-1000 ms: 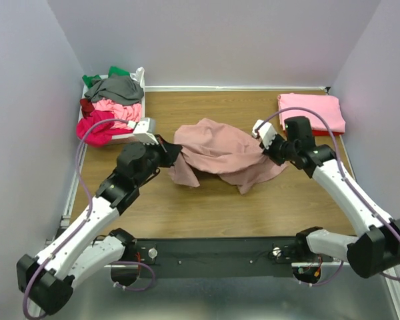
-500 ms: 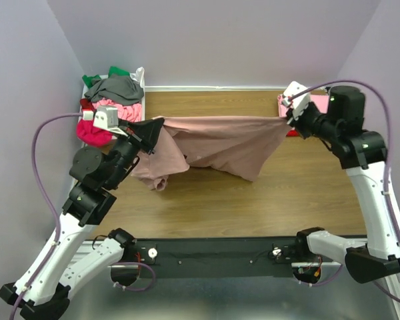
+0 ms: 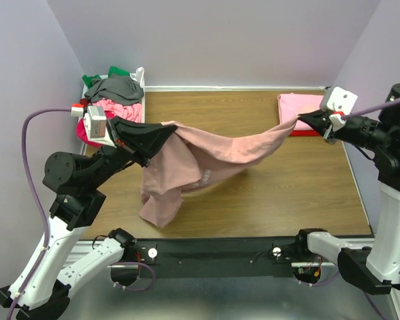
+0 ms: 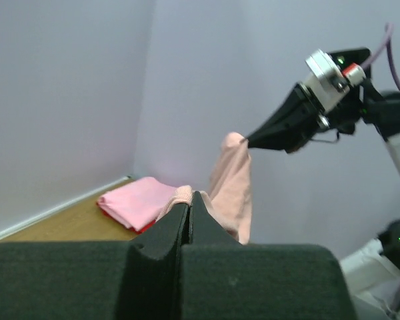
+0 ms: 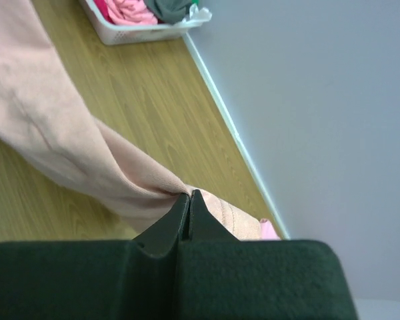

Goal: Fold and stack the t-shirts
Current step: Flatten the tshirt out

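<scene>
Both hands have swung up and apart in the last second: the left hand (image 3: 168, 129) and the right hand (image 3: 303, 119), each pressed together on an edge of the dusty-pink t-shirt (image 3: 213, 157), now hold it strung in the air between them instead of heaped on the surface (image 3: 280, 200). It sags in the middle, a bunched tail drooping under the left hand. I judge it is being opened out for laying flat, folding, then stacking on the folded bright pink t-shirt (image 3: 300, 103) at far right.
</scene>
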Robot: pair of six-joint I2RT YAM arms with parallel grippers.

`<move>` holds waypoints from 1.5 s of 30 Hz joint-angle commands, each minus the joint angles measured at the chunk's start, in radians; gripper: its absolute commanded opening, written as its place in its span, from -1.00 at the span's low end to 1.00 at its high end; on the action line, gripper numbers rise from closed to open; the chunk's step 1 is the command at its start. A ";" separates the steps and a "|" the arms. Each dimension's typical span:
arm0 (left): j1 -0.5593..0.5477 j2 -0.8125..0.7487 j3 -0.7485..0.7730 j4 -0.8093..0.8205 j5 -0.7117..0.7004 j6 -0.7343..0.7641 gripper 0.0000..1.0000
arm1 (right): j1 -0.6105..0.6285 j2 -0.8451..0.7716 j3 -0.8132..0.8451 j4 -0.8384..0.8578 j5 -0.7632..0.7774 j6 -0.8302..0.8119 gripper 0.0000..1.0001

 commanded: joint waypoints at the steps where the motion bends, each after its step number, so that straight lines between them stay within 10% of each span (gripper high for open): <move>1: -0.001 -0.049 -0.044 0.130 0.226 -0.083 -1.00 | -0.079 -0.033 0.117 -0.110 -0.195 -0.033 -0.99; 10: -0.001 -0.083 -0.090 0.152 0.150 -0.053 -1.00 | -0.156 0.007 0.206 -0.051 -0.158 0.070 -0.99; 16: 0.001 -0.021 -0.314 0.274 -0.145 -0.004 -1.00 | -0.156 -0.004 -0.085 0.187 -0.022 0.172 -0.99; 27: 0.350 0.751 -0.234 0.506 -0.066 -0.134 -0.88 | -0.076 0.378 -0.449 0.805 0.147 0.353 -0.95; 31: 0.409 1.028 0.091 0.388 0.046 -0.163 0.43 | 0.030 0.625 -0.236 0.825 0.429 0.482 -0.33; 36: 0.409 1.025 0.294 0.150 0.002 0.036 0.56 | 0.035 0.644 -0.224 0.828 0.497 0.575 0.99; 45: 0.424 0.575 -0.092 0.029 0.033 0.152 0.85 | 0.035 0.248 -0.792 0.756 0.152 0.384 0.99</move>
